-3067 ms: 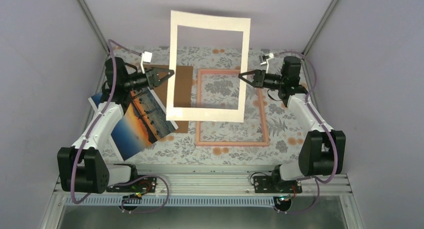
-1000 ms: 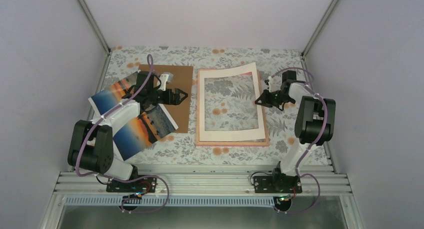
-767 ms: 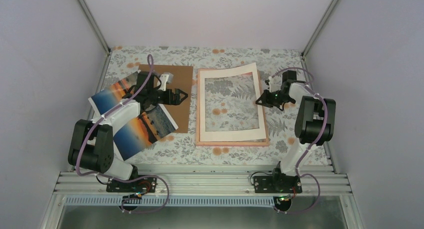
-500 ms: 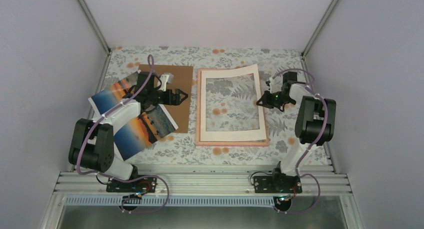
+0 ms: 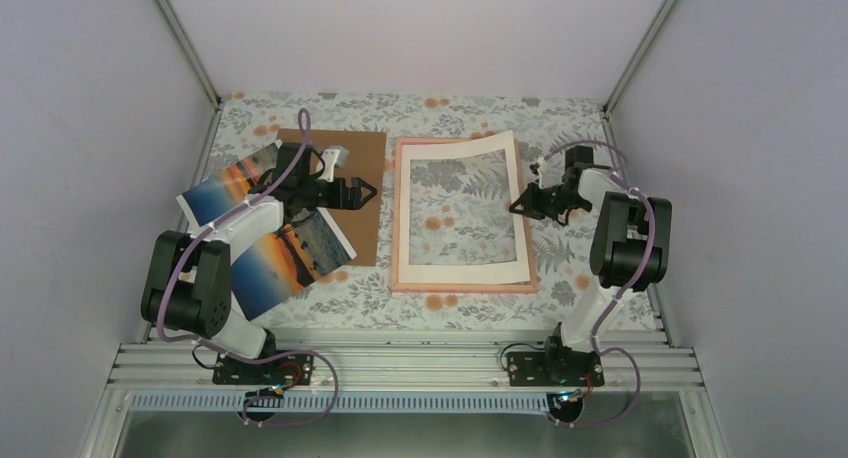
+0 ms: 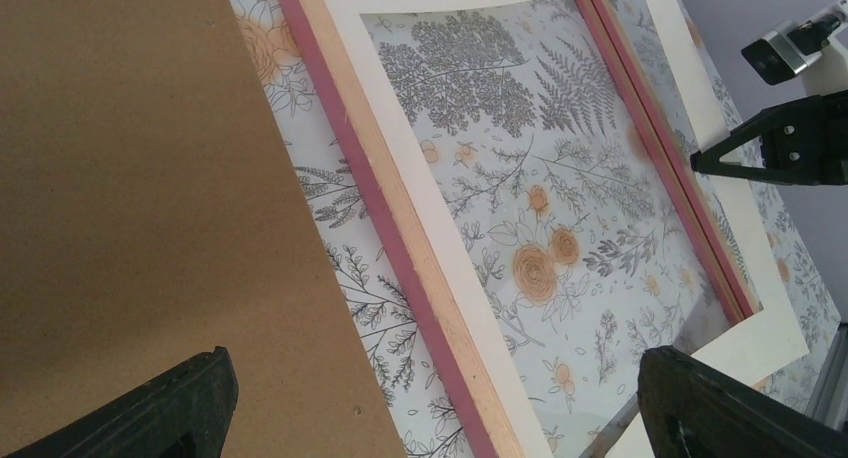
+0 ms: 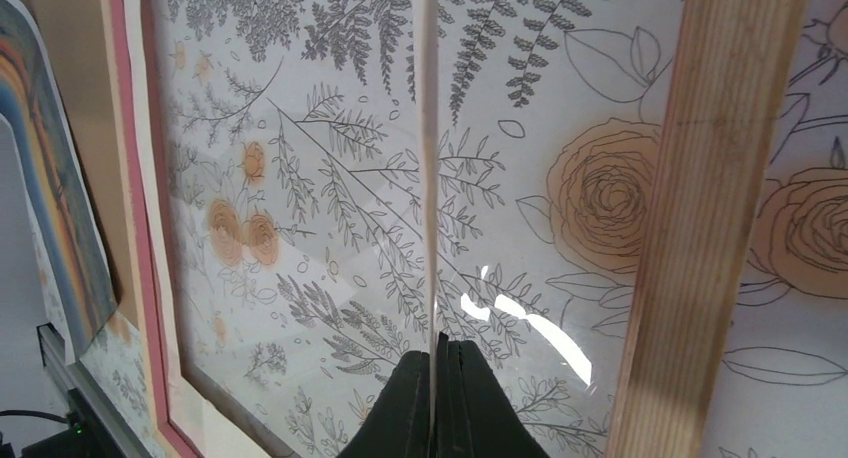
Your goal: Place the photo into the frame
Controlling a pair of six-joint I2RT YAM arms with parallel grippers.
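The right claw pinches the cream mat by its right edge, which seems lifted and skewed over the pink frame; it should settle square inside the rails before release. The left claw gapes empty above the board. The white-bordered sunset photo lies face up, left, under that arm.
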